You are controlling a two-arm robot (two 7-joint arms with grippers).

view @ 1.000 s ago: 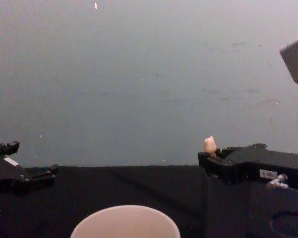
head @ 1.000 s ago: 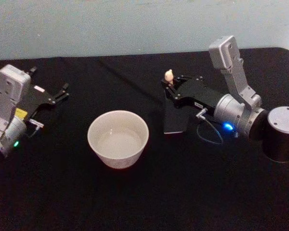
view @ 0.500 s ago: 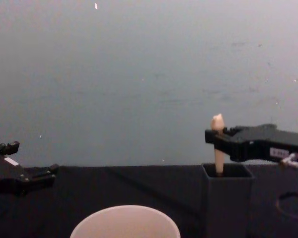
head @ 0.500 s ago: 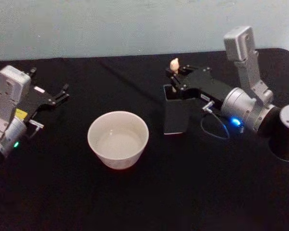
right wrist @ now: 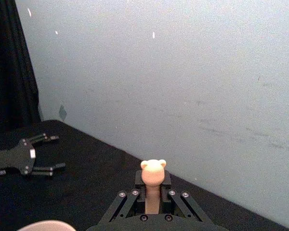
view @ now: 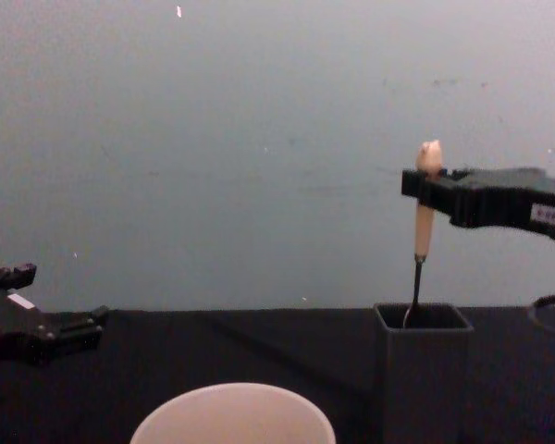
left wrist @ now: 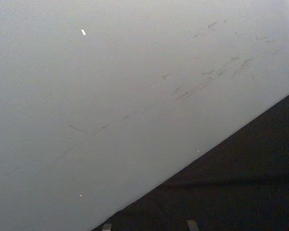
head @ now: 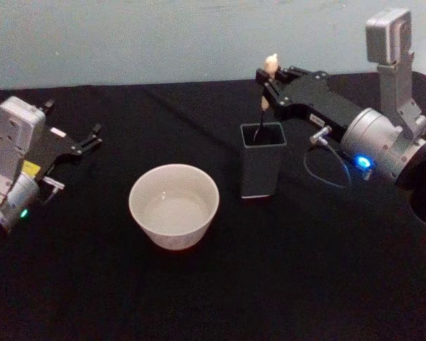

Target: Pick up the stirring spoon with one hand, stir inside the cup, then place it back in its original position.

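R gripper (head: 265, 84) sat clamped on stirring spoon (view: 423, 222) handle, just under knob. Shaft near vertical, bowl just inside holder (view: 424, 370) mouth. Judged: lift straight till bowl clears rim, then swing over cup (head: 174, 204). L gripper (head: 94, 136) parked far left, fingers apart.

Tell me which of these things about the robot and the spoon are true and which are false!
1. The right gripper is shut on the stirring spoon. True.
2. The stirring spoon is lying down flat. False: it hangs upright, with its small bowl at the mouth of the dark grey holder.
3. The stirring spoon is inside the cup. False: it is over the holder, and the cup stands apart, on the holder's left.
4. The left gripper is open and holds nothing, off to the left of the cup. True.
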